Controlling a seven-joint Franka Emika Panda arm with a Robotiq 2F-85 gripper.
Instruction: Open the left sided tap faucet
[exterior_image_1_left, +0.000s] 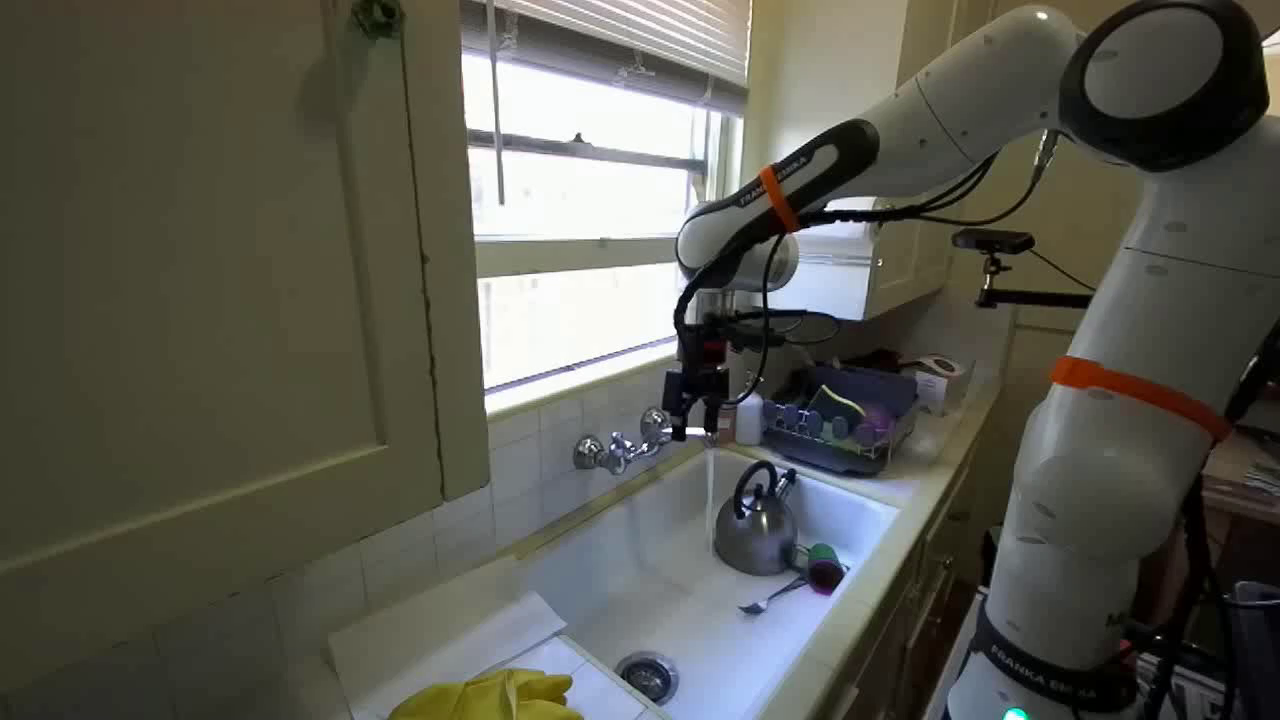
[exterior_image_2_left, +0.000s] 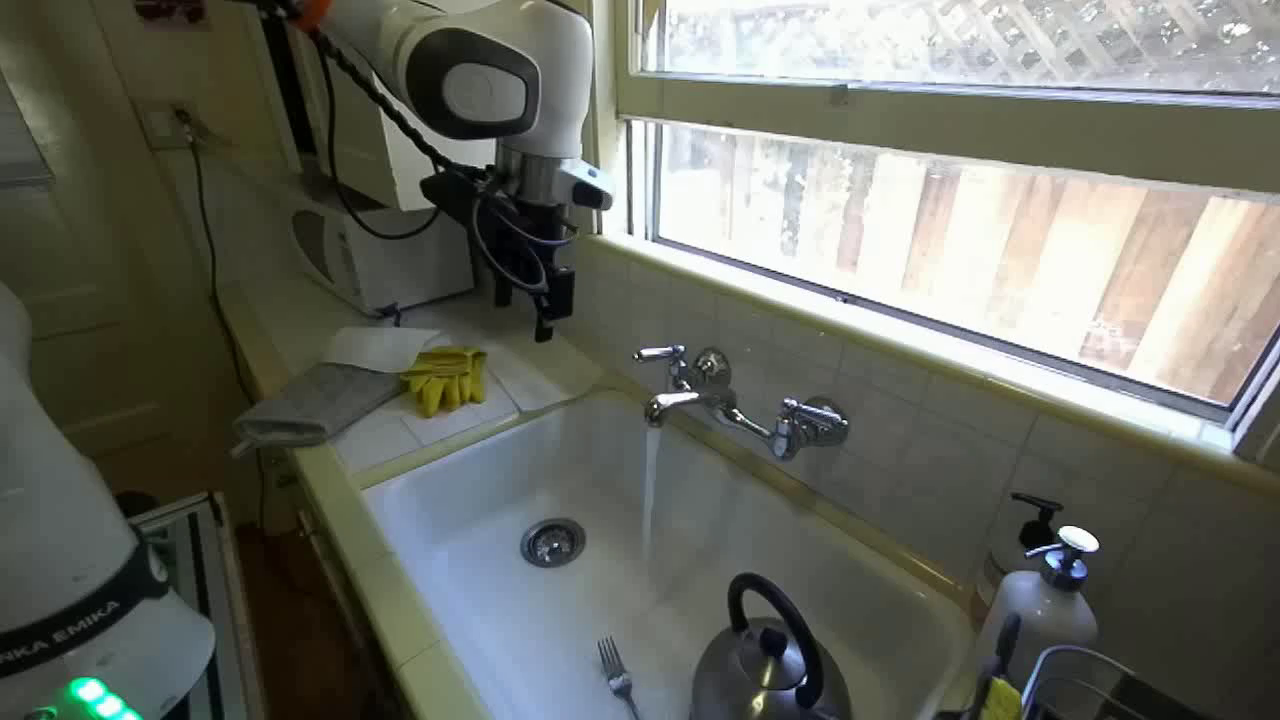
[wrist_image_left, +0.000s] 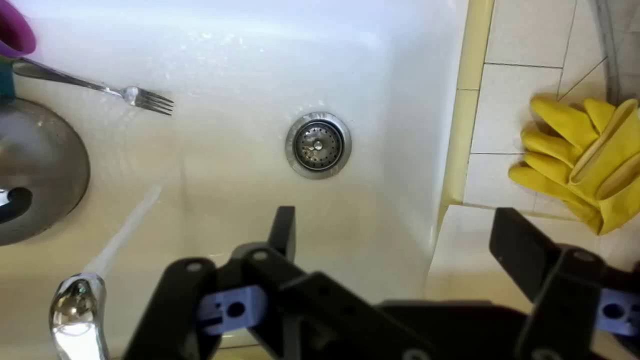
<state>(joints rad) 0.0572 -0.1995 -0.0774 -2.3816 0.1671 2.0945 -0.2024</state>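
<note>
One left tap handle (exterior_image_2_left: 670, 354), one right handle (exterior_image_2_left: 808, 412), one water stream (exterior_image_2_left: 648, 485), one empty claw (wrist_image_left: 398, 231), two fingers (wrist_image_left: 285, 227) wide apart

A gap separates end effector (exterior_image_2_left: 524, 318) and left faucet handle (exterior_image_2_left: 667, 353); the spout (exterior_image_2_left: 676, 400) juts alongside.

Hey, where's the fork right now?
In the wrist view, the fork is at the upper left, lying in the sink with its handle end beside the purple cup and near the kettle.
</note>
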